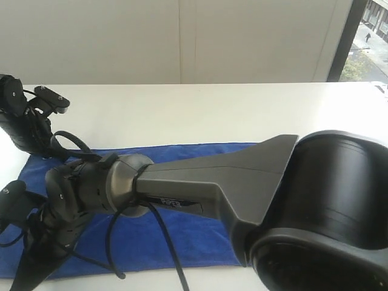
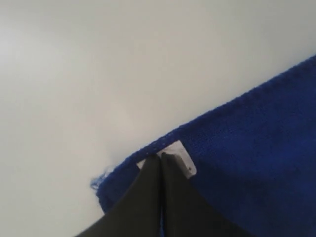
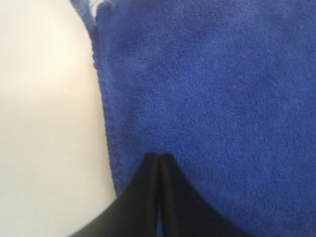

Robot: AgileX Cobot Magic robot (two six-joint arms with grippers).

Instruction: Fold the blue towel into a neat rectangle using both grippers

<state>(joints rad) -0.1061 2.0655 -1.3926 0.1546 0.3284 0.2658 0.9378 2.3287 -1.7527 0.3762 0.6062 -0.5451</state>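
Blue towel (image 1: 182, 239) lies flat on the worktop (image 1: 212, 109), its long axis running away from the white tag (image 2: 183, 158) at one corner. We find the left gripper (image 2: 161, 156) with jaws closed, tips touching the tag. The right gripper (image 3: 159, 156), jaws likewise closed, rests just inside the front long edge, near the corner at the tag's end. Whether either pinches cloth we cannot tell. We judge the fold must carry this end away from the tag's present place, along that axis.
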